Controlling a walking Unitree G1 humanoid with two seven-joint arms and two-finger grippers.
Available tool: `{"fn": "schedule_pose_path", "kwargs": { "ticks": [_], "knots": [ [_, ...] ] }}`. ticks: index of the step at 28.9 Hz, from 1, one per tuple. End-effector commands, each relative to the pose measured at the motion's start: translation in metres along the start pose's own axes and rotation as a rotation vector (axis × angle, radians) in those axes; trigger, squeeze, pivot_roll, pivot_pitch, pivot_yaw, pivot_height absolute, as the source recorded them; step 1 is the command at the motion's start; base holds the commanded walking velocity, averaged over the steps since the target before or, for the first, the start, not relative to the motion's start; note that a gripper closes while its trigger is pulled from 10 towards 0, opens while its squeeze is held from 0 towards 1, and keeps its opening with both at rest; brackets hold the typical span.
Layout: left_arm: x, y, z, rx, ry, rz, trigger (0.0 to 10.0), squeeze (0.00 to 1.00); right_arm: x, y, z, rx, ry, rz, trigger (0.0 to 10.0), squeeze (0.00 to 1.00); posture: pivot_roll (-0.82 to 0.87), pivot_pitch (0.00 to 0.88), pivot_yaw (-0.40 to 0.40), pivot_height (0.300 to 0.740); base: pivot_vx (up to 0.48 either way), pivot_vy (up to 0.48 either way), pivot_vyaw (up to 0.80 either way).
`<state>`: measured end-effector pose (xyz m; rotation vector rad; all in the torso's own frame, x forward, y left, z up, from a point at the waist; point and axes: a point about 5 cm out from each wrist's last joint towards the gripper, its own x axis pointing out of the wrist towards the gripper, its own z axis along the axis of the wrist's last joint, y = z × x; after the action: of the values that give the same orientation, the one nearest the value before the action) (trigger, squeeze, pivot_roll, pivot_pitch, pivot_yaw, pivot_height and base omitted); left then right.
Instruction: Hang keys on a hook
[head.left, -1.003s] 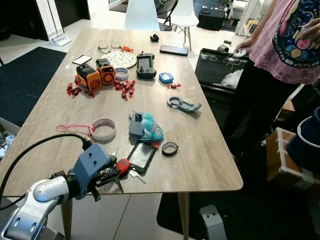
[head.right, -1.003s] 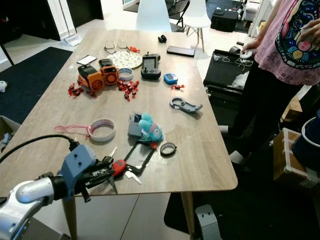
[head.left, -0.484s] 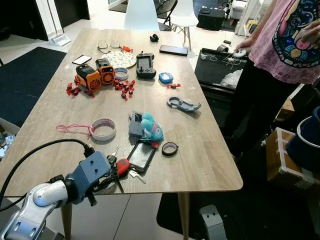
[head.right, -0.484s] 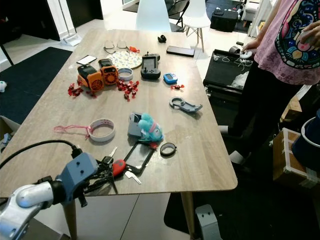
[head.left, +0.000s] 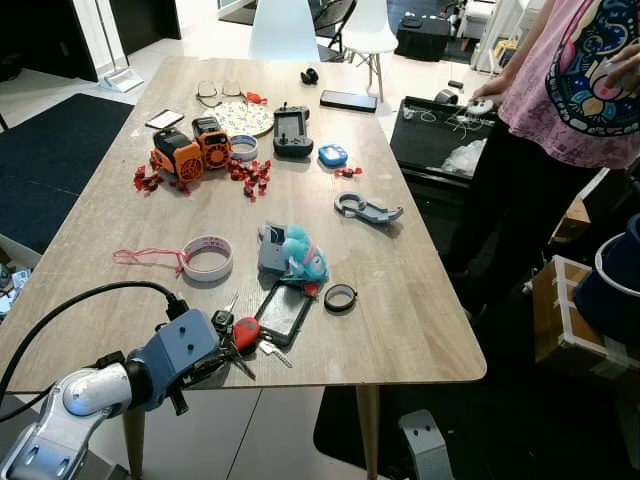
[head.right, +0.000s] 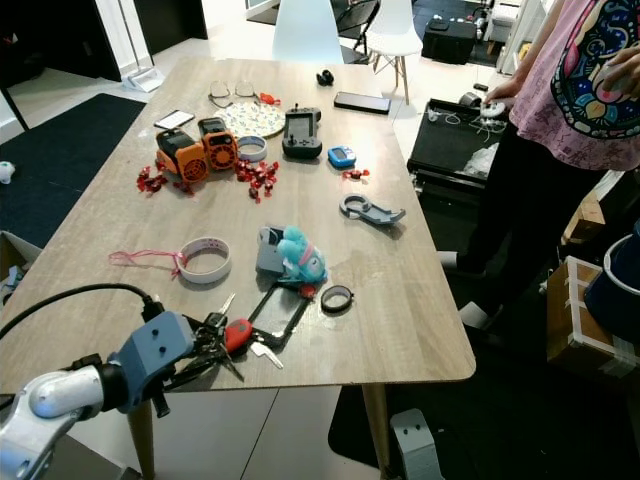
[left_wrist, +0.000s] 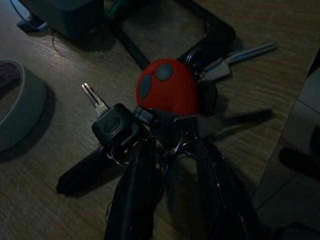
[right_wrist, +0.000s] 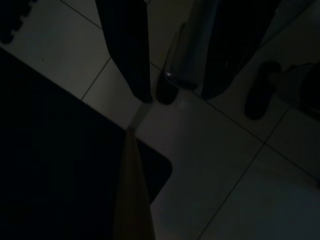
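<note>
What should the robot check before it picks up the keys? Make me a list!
1. Keys lie on the table near its front edge: ok.
2. Left gripper is at the key bunch: ok.
3. Fingers straddle the key rings: ok.
4. Keys firmly gripped: cannot tell.
5. Phone lies right beside the keys: not ok, could get bumped.
6. Hook to hang them on: cannot tell.

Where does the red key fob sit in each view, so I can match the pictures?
Left eye view: red key fob near the table's front edge, just ahead of the left gripper.
Right eye view: same spot.
Left wrist view: centre, above the gripper's fingers.
Right wrist view: floor tiles, no fob.
Shared landmark: the black phone beside the fob.
</note>
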<state>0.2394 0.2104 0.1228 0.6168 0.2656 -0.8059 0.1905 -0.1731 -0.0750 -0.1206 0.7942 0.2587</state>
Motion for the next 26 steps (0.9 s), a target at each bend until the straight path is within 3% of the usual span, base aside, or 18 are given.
{"fn": "schedule_pose_path", "kwargs": {
  "ticks": [1, 3, 4, 5, 7, 8, 9, 10, 26],
  "knots": [
    [-0.004, 0.001, -0.007, 0.023, 0.048, -0.013, 10.0, 0.00, -0.002, 0.000, -0.005, 0.003, 0.016, -0.002, 10.0, 0.00, 0.08, 0.092, -0.059, 0.740, 0.000, 0.000, 0.00],
    [-0.004, 0.001, -0.007, 0.023, 0.048, -0.014, 10.0, 0.00, -0.002, 0.000, -0.005, 0.003, 0.016, -0.002, 10.0, 0.00, 0.08, 0.092, -0.059, 0.740, 0.000, 0.000, 0.00],
    [-0.004, 0.001, -0.007, 0.023, 0.048, -0.014, 9.3, 0.00, -0.002, 0.000, -0.005, 0.003, 0.016, -0.002, 10.0, 0.00, 0.08, 0.092, -0.059, 0.740, 0.000, 0.000, 0.00],
    [-0.004, 0.001, -0.007, 0.020, 0.046, -0.014, 7.4, 0.00, -0.002, 0.000, -0.005, 0.003, 0.016, -0.002, 10.0, 0.00, 0.09, 0.093, -0.059, 0.740, 0.000, 0.000, 0.00],
    [-0.004, 0.001, -0.007, 0.019, 0.044, -0.014, 7.4, 0.00, -0.002, 0.000, -0.005, 0.003, 0.016, -0.002, 10.0, 0.00, 0.09, 0.093, -0.059, 0.740, 0.000, 0.000, 0.00],
    [-0.004, 0.001, -0.007, 0.017, 0.041, -0.012, 2.5, 0.00, -0.002, 0.000, -0.005, 0.003, 0.016, -0.002, 10.0, 0.00, 0.09, 0.092, -0.059, 0.740, 0.000, 0.000, 0.00],
    [-0.004, 0.001, -0.007, 0.017, 0.041, -0.012, 2.5, 0.00, -0.002, 0.000, -0.005, 0.003, 0.016, -0.002, 10.0, 0.00, 0.09, 0.092, -0.059, 0.740, 0.000, 0.000, 0.00],
    [-0.004, 0.002, -0.007, 0.014, 0.037, -0.009, 0.0, 0.00, -0.002, 0.000, -0.005, 0.003, 0.015, -0.002, 10.0, 0.00, 0.09, 0.091, -0.059, 0.740, 0.000, 0.000, 0.00],
    [-0.006, 0.011, 0.002, 0.045, 0.015, 0.018, 0.0, 0.00, -0.001, 0.000, -0.003, 0.003, 0.012, -0.004, 10.0, 0.00, 0.09, 0.090, -0.059, 0.740, 0.000, 0.000, 0.00]
  ]
}}
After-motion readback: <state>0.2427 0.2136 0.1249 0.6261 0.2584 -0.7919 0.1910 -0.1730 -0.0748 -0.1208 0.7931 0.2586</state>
